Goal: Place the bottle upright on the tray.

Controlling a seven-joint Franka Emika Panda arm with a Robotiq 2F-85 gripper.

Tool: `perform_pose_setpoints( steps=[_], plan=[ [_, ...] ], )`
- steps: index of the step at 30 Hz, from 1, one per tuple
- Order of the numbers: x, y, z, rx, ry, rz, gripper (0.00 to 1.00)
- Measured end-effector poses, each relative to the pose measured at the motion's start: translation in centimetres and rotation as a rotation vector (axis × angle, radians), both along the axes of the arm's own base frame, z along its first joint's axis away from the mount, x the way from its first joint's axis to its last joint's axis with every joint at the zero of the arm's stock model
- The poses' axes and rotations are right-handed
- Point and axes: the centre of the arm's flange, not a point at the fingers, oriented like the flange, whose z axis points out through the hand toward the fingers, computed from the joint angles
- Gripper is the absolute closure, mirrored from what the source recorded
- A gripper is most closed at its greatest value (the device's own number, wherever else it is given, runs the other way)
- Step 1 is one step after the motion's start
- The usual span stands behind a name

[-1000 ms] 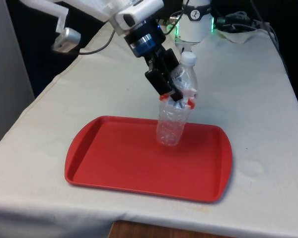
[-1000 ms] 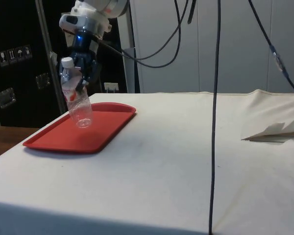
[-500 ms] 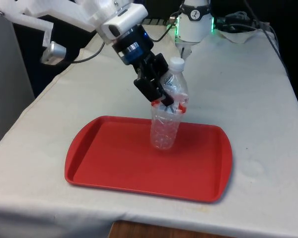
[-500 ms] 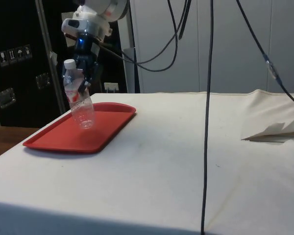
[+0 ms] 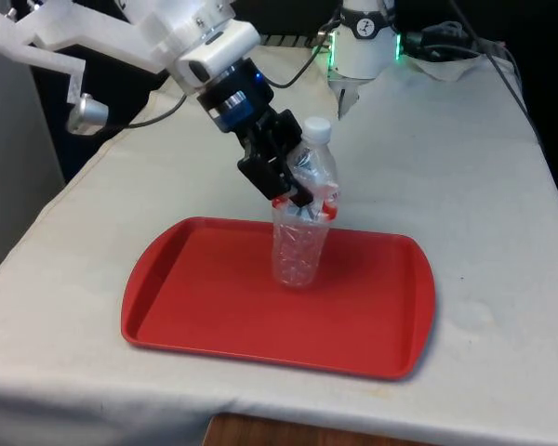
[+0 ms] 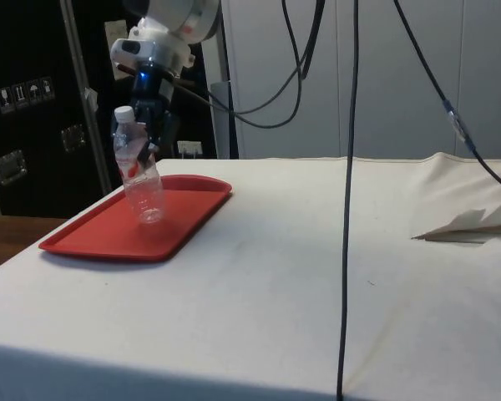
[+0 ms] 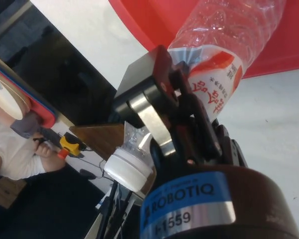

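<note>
End effector [image 5: 293, 186] clamped on the clear bottle [image 5: 301, 223], held slightly tilted with its base at or just above the red tray [image 5: 214, 307] on the bench; levelling and release remain.

The tray [image 5: 214, 316] lies on the surface [image 5: 465, 186] near its front edge. The bottle [image 5: 302, 218] stands over the tray's middle, tilted, between the fingers [image 5: 277, 177] at its upper part.
</note>
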Motion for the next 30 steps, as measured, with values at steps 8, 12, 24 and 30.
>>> perform_pose_setpoints(
  steps=[8, 12, 24, 30],
  plan=[
    [-0.3, -0.7, -0.7, 0.024, -0.008, 0.006, 0.66],
    [-0.3, -0.8, -0.6, 0.027, -0.007, 0.006, 0.66],
    [-0.4, -1.1, -0.9, 0.047, -0.012, 0.001, 0.66],
    [-0.6, -1.3, -0.9, 0.056, -0.011, 0.001, 0.66]
  ],
)
